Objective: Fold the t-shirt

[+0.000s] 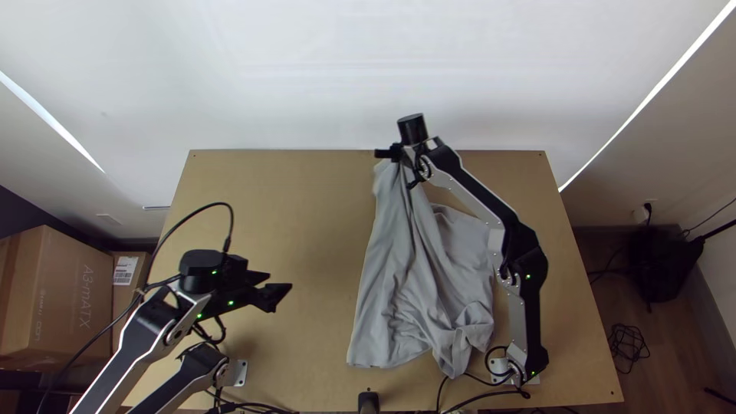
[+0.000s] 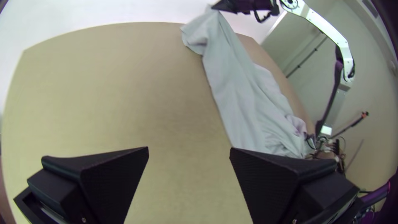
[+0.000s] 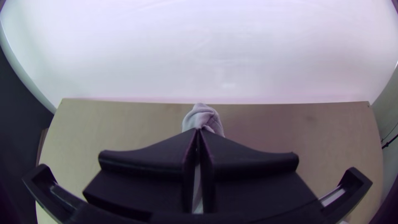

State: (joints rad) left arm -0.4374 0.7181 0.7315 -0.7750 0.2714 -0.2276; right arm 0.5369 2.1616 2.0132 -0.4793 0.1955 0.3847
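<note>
Right claw (image 3: pixel 198 130) pinches the t-shirt (image 1: pixel 418 276) near the table's (image 1: pixel 307 207) far edge; left claw (image 2: pixel 189 150) gapes; gathered folds could slip, skewing our fold.

Table (image 1: pixel 307 215): one
T-shirt (image 1: pixel 429 268): one; mostly right of the table's middle
Arms: two; left arm (image 1: pixel 138 341) at the table's near left; right arm (image 1: pixel 475 193) at its near right
Grippers: two; left gripper (image 1: pixel 279 280) over the table's left part; right gripper (image 1: pixel 387 153) by its far edge
Boxes: two; large box (image 1: pixel 65 307) and small box (image 1: pixel 126 295), both left of the table
Cable coil (image 1: pixel 629 345): one; on the floor, right of the table
</note>
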